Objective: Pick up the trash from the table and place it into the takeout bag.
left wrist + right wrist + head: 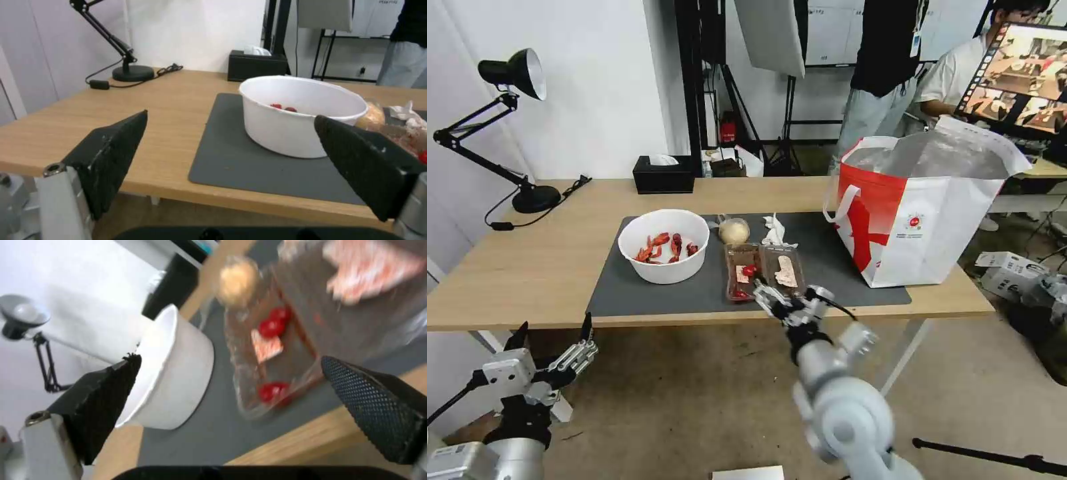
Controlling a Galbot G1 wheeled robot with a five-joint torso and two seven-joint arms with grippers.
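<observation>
- The right gripper (768, 298) is out in front of the table's (527, 267) near edge, just by the clear tray (764, 270); its jaws are spread wide, I think so the tray's near end can fit between them.
- The tray lies flat on the dark mat (627, 293), open like a book, with red bits and scraps inside; it sits between the white bowl (664, 245) and the takeout bag (920, 213).
- The bowl holds red shells; the wrapped beige lump (734, 231) and the crumpled tissue (774, 230) lie just behind the tray.
- The bag stands at the right end of the table with its top wide open, so trash can drop in.
- The left gripper (554, 330) waits raised, higher than the tabletop, on the bowl's side; its jaws are spread too.
</observation>
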